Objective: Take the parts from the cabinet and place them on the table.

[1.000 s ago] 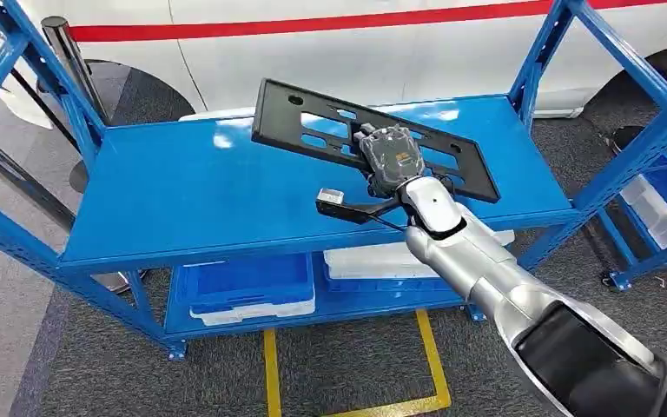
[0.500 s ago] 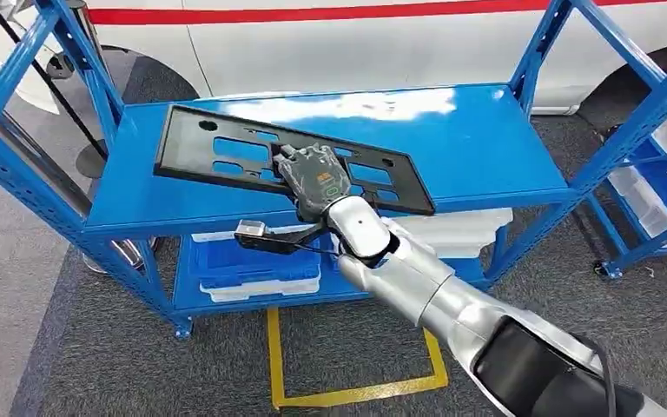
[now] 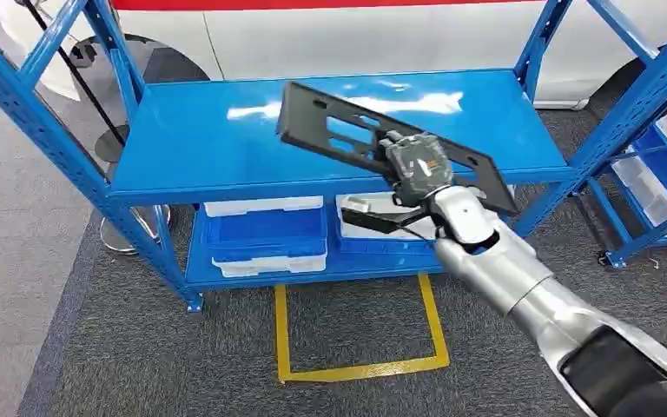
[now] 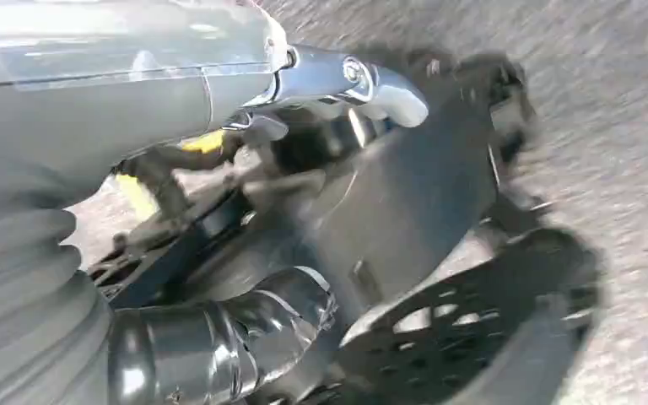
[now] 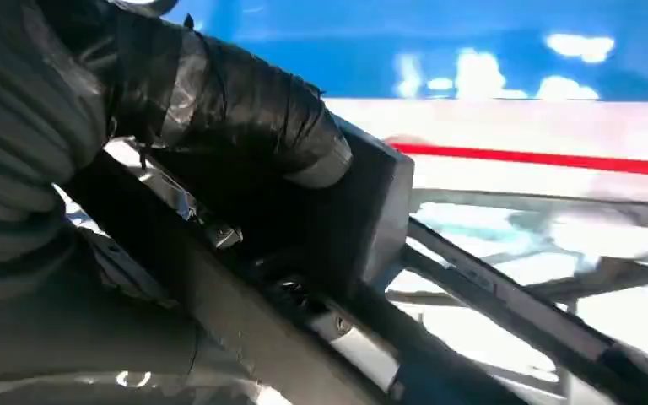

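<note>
Right hand [image 3: 415, 165] grips the plate [image 3: 347, 130], tilted over the shelf's [image 3: 191, 143] front right part, not flat on it. Taking step. Next: keep hold of it, back away from the shelf. Left hand: cannot tell.

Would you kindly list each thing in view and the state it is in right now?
black panel: held tilted above the top shelf, not lying flat
right hand: grips the panel
blue rack: standing, bare top shelf
blue bins: stacked on the lower shelf
left hand: blurred, hanging over the floor, state unclear
</note>
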Robot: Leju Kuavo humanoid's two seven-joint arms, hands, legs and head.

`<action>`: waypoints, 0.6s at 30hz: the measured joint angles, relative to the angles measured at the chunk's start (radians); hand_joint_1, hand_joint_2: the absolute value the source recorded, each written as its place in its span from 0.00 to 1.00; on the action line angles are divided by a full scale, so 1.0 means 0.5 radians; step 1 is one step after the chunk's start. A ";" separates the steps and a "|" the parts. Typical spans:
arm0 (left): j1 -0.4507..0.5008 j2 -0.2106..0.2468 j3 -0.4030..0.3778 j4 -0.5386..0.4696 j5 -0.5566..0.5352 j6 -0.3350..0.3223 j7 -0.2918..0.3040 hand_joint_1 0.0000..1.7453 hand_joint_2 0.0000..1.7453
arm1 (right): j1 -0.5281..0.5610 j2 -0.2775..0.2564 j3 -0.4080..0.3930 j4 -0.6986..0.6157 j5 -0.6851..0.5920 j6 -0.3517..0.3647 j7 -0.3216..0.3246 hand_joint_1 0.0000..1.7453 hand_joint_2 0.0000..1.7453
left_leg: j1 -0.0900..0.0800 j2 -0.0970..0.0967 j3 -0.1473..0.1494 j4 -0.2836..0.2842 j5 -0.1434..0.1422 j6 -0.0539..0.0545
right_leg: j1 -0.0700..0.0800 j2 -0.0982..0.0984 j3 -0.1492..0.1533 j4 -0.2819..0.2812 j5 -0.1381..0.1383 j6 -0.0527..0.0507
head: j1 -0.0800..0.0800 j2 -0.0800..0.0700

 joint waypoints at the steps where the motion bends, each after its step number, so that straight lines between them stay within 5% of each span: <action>1: -0.003 0.007 -0.020 0.002 0.038 0.042 0.030 0.00 1.00 | 0.012 -0.018 -0.038 -0.024 0.037 -0.009 -0.010 1.00 1.00 | 0.000 -0.004 -0.011 -0.026 -0.024 0.054 | 0.007 0.004 -0.010 0.002 0.020 0.017 | 0.010 0.000; 4: -0.013 -0.004 -0.059 0.008 0.082 0.125 0.150 0.00 1.00 | 0.061 -0.031 -0.070 -0.038 0.107 -0.092 -0.011 1.00 1.00 | -0.011 0.020 -0.055 -0.041 0.032 0.122 | -0.005 0.023 -0.021 -0.043 0.102 0.063 | 0.007 0.000; 5: -0.022 -0.023 -0.072 0.008 0.079 0.154 0.199 0.00 1.00 | 0.077 -0.037 -0.073 -0.030 0.115 -0.109 -0.008 1.00 1.00 | -0.007 0.035 -0.066 -0.047 0.060 0.151 | -0.014 0.037 -0.035 -0.027 0.038 0.068 | 0.007 0.000; 6: -0.031 -0.045 -0.083 0.008 0.062 0.178 0.233 0.00 1.00 | 0.087 -0.037 -0.073 -0.026 0.115 -0.111 -0.007 1.00 1.00 | -0.012 0.034 -0.095 -0.048 0.089 0.174 | -0.015 0.040 -0.056 0.038 -0.100 0.067 | 0.008 0.000; 8: -0.053 -0.069 -0.085 0.008 0.045 0.201 0.264 0.00 1.00 | 0.086 -0.037 -0.083 -0.016 0.115 -0.113 -0.004 1.00 1.00 | -0.027 0.033 -0.165 -0.045 0.144 0.191 | -0.012 0.043 -0.104 0.302 -0.346 0.068 | 0.008 0.000; 9: -0.053 -0.072 -0.088 0.008 0.046 0.200 0.263 0.00 1.00 | 0.085 -0.037 -0.093 -0.012 0.115 -0.112 -0.005 1.00 1.00 | -0.036 0.030 -0.200 -0.043 0.171 0.197 | -0.009 0.047 -0.122 0.451 -0.408 0.066 | 0.008 0.000; 11: -0.044 -0.066 -0.088 0.001 0.080 0.186 0.218 0.00 1.00 | 0.085 -0.038 -0.099 -0.010 0.109 -0.092 -0.006 1.00 1.00 | -0.055 0.027 -0.258 -0.037 0.214 0.199 | -0.002 0.048 -0.087 0.581 -0.320 0.052 | 0.008 0.000; 13: -0.020 -0.050 -0.082 -0.018 0.112 0.188 0.212 0.00 1.00 | 0.082 -0.038 -0.099 -0.020 0.101 -0.047 -0.007 1.00 1.00 | -0.068 0.026 -0.316 -0.031 0.256 0.195 | 0.011 0.051 0.100 0.409 -0.159 0.019 | 0.007 0.000; 14: -0.002 -0.052 -0.076 -0.044 0.094 0.217 0.260 0.00 1.00 | 0.082 -0.038 -0.099 -0.041 0.101 -0.025 -0.005 1.00 1.00 | -0.070 0.023 -0.333 -0.026 0.275 0.191 | 0.022 0.059 0.232 0.242 -0.170 0.000 | 0.007 0.000; 15: 0.022 -0.058 -0.072 -0.097 0.065 0.259 0.362 0.00 1.00 | 0.078 -0.035 -0.099 -0.072 0.112 0.002 0.008 1.00 1.00 | -0.079 0.022 -0.347 -0.024 0.288 0.181 | 0.039 0.069 0.378 0.045 -0.265 -0.018 | 0.008 0.000; 16: 0.060 -0.063 -0.064 -0.147 0.045 0.283 0.448 0.00 1.00 | 0.077 -0.010 -0.098 -0.099 0.136 0.033 0.031 1.00 1.00 | -0.079 0.027 -0.350 -0.026 0.307 0.168 | 0.041 0.072 0.459 -0.114 -0.321 -0.022 | 0.006 0.000; 18: 0.126 -0.063 -0.012 -0.228 0.026 0.289 0.559 0.00 1.00 | 0.064 0.060 -0.071 -0.121 0.201 0.112 0.114 1.00 1.00 | -0.064 0.037 -0.357 -0.059 0.362 0.140 | 0.062 0.080 0.425 -0.106 -0.283 -0.036 | 0.008 0.000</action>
